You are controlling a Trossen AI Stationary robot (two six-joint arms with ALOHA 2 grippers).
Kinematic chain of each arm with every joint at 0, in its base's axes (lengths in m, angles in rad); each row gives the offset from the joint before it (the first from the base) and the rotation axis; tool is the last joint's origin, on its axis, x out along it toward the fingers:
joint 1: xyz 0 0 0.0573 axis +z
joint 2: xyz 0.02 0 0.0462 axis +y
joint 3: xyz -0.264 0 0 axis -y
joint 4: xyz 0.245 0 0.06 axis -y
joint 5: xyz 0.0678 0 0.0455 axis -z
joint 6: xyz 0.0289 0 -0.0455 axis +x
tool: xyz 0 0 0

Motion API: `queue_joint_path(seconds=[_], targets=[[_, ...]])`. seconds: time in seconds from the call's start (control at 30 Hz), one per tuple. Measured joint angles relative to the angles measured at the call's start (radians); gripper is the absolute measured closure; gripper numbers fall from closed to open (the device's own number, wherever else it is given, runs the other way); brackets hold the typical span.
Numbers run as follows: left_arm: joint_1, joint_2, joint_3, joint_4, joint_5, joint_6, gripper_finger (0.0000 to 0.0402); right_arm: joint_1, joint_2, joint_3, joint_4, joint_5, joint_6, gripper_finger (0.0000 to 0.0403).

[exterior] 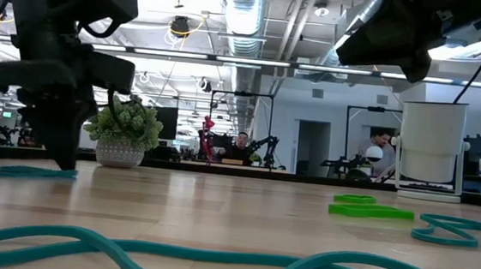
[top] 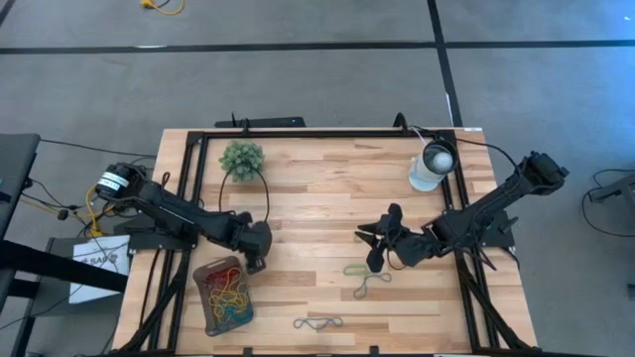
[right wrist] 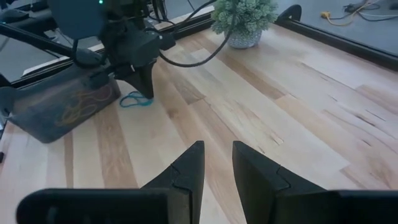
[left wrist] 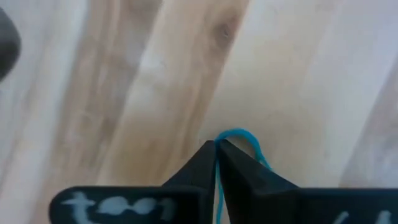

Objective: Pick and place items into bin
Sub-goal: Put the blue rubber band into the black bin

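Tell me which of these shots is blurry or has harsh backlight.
Low view: the near blue-green band is soft and out of focus, and bright ceiling lights leave the left hand a dark silhouette. Left wrist view: the wood is blurred, only the blue band pinched at the fingertips reads clearly. High view and right wrist view: evenly lit, sharp on the bin.

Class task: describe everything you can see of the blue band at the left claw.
The blue band is a thin rubbery loop, teal-blue. The left claw is shut on it, fingertips pinching one strand while a small arc curls out past them. It lies on the wooden table, beside the bin but outside it, under the claw's tips.
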Motion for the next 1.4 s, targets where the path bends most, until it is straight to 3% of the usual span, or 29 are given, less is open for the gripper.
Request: queue_joint_path(seconds=[0.1, 0.27, 0.43, 0.57, 0.7, 0.87, 1.03, 1.23, 1.4], targets=[[-0.004, 0.0, 0.0, 0.021, -0.035, -0.023, 0.0399, -0.003, 0.0, 0.0, -0.001, 0.0, 0.0, 0.0326], [-0.034, 0.0, 0.057, 0.037, 0.006, -0.039, 0.0401, -0.01, 0.0, 0.0, -0.011, -0.001, -0.005, 0.0326], [-0.113, -0.009, 0.201, 0.004, 0.04, -0.069, 0.0401, -0.013, 0.0, 0.0, -0.03, 0.0, -0.005, 0.0326], [-0.219, -0.009, 0.373, -0.194, 0.033, -0.117, 0.0401, -0.013, 0.0, 0.0, -0.032, -0.001, -0.006, 0.0326], [-0.361, -0.009, 0.53, -0.525, -0.071, -0.338, 0.0401, -0.013, 0.0, 0.0, -0.046, -0.002, -0.006, 0.0326], [-0.565, -0.011, 0.609, -0.827, -0.099, -0.799, 0.0401, -0.012, 0.0, 0.0, -0.081, -0.003, 0.04, 0.0326], [-0.73, 0.011, 0.609, -0.793, -0.09, -1.015, 0.0401, -0.012, 0.0, 0.0, -0.128, -0.003, 0.095, 0.0326], [-0.805, 0.099, 0.609, -0.696, -0.14, -0.968, 0.0402, -0.017, 0.0, 0.0, -0.134, -0.002, 0.097, 0.0326], [-0.805, 0.184, 0.609, -0.682, -0.037, -0.957, 0.0401, -0.035, 0.0, 0.0, -0.134, -0.002, 0.097, 0.0326]])
